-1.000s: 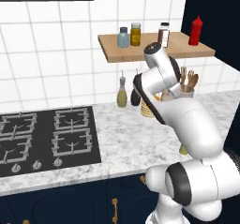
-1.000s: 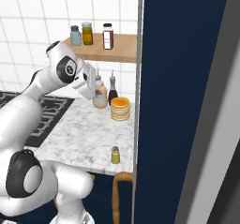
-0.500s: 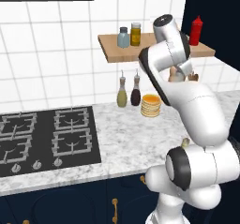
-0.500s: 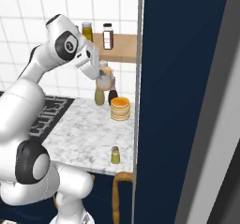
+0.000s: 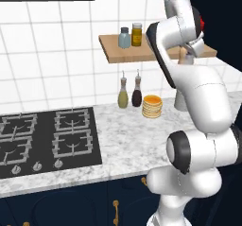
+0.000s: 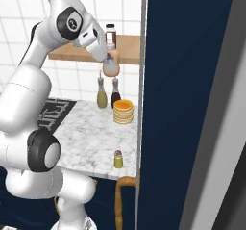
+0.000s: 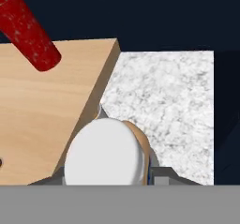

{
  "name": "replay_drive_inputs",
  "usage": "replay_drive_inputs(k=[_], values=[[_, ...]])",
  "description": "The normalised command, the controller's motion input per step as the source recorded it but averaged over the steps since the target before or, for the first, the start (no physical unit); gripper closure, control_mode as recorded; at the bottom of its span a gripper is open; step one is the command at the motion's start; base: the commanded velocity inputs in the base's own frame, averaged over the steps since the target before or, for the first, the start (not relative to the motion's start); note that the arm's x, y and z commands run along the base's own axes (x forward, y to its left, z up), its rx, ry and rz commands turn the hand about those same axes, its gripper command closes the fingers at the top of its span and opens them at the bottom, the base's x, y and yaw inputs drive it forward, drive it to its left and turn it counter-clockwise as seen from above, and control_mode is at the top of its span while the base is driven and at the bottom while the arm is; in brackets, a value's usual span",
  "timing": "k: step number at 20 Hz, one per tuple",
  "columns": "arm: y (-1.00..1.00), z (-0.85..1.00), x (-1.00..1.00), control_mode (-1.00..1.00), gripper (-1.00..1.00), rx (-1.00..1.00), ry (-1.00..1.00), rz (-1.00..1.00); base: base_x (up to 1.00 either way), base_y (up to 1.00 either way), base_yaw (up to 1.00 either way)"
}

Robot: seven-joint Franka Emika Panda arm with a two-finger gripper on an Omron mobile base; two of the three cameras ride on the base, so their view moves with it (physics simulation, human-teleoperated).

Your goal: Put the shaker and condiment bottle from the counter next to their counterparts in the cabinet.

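Nearest the base, the small stubby yellow-green shaker with a grey metal cap [image 6: 118, 159] stands alone near the front edge of the white-grey marbled stone counter [image 6: 91, 138], not yet collected; further back on that counter sit a stack of orange pancakes [image 6: 123, 111] and two slender spouted bottles, one yellow-green [image 6: 101, 95] and one dark [image 6: 115, 94], against the white tiled wall.

Above them the fingers [image 6: 108, 60] are closed narrowly on the short rounded orange-tan condiment bottle with a whitish cap [image 7: 106, 156], held in the air level with the front edge of the light-wood plank shelf [image 7: 42, 110]; in the hand view the bottle hangs just off the shelf's corner, over the counter rather than the plank.

The bottle's placing looks to be the step in hand; the red pointed squeeze bottle [image 7: 26, 30] stands further in, well apart; the next move calls for carrying the bottle inward over the plank, beside the red one, then lowering and releasing; the shaker remains.
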Motion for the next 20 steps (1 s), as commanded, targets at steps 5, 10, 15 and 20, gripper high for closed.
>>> replay_drive_inputs(k=[5,10,15,20], values=[[-0.01,0.14,0.03,-1.0,1.0,-0.03,0.01,0.09,0.0,0.0,0.0],[-0.21,0.4,0.0,-1.0,1.0,0.0,0.0,0.13,0.0,0.0,0.0],[-0.18,0.28,0.04,-1.0,1.0,0.0,0.0,0.07,0.0,0.0,0.0],[-0.23,0.19,0.28,-1.0,1.0,-0.01,0.0,0.12,0.0,0.0,0.0]])
